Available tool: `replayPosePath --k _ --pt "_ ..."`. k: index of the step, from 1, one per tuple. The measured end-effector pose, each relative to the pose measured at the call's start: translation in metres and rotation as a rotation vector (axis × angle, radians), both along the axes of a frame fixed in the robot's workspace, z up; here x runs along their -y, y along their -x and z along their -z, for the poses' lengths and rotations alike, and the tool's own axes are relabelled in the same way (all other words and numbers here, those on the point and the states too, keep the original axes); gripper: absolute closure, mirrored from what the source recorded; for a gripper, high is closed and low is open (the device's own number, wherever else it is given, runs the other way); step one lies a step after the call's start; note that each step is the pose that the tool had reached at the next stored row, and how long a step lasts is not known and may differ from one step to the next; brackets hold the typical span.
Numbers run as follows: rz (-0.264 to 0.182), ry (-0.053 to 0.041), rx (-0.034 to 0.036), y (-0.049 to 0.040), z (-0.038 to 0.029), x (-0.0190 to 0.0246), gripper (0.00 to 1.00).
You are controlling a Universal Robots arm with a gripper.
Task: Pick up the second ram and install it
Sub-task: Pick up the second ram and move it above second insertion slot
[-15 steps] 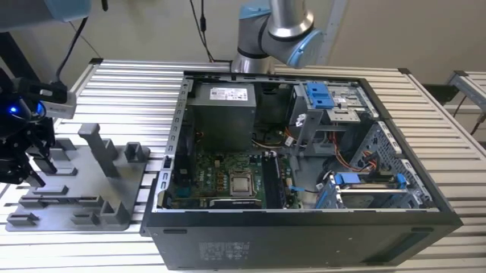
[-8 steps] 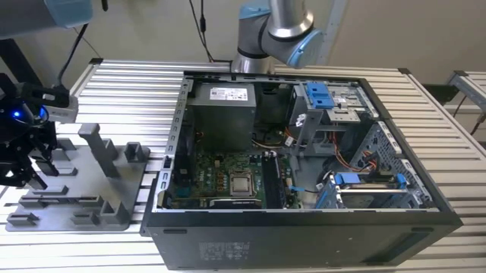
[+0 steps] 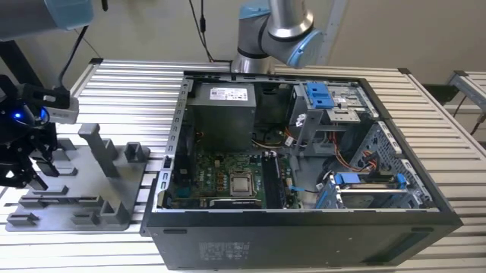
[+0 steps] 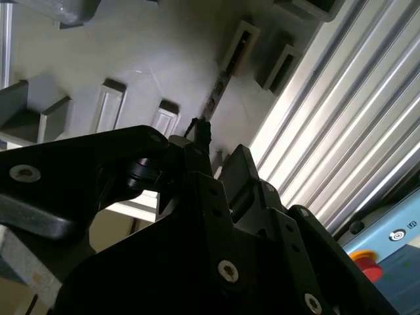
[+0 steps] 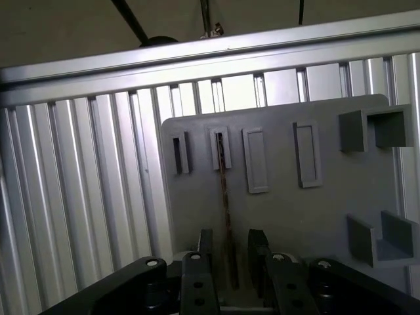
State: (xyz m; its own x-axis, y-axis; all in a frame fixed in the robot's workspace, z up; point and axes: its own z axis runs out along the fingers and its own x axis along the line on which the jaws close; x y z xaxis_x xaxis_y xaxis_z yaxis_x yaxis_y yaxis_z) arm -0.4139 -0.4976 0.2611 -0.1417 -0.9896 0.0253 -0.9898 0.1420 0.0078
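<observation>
One slim, dark memory board, the second ram [image 5: 224, 177], stands on its long edge in a narrow slot of the flat grey plastic fixture plate [image 5: 282, 216]. It is seen edge-on in both wrist views, and in the second wrist view it is a thin strip [image 4: 220, 82] running between the plate's raised slot blocks.

The black two-fingered gripper [image 5: 230, 235] hangs over this plate with its jaws spread apart. In the first wrist view its two fingers [image 5: 205, 249] straddle the near end of the board, one on each side. A small gap shows between each finger and the board, so nothing is clamped.

In the exterior view the gripper [image 3: 27, 170] is at the exterior view's left, above the fixture plate [image 3: 76, 187]. The plate lies on the ribbed aluminium table [image 3: 129, 85] and carries several upright grey blocks.

Just beside the plate, toward the exterior view's right, sits the open black computer case [image 3: 304, 239]. The green motherboard [image 3: 220, 176] lies flat on its floor. Blue plastic drive brackets [image 3: 319, 95] stand at the far right of the case interior.

At the far edge of the table rises the silver and blue base of the robot arm [image 3: 274, 28].
</observation>
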Motion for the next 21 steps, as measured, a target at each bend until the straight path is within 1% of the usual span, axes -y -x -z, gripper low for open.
replayPosePath --k 3,6,21 --pt "0.0 0.0002 0.0 0.0 0.0003 0.0 0.64" --pt "0.0 0.0002 0.0001 0.0 0.002 0.0 0.64" --pt "0.0 0.0004 -0.0001 0.0003 0.0134 0.0 0.64"
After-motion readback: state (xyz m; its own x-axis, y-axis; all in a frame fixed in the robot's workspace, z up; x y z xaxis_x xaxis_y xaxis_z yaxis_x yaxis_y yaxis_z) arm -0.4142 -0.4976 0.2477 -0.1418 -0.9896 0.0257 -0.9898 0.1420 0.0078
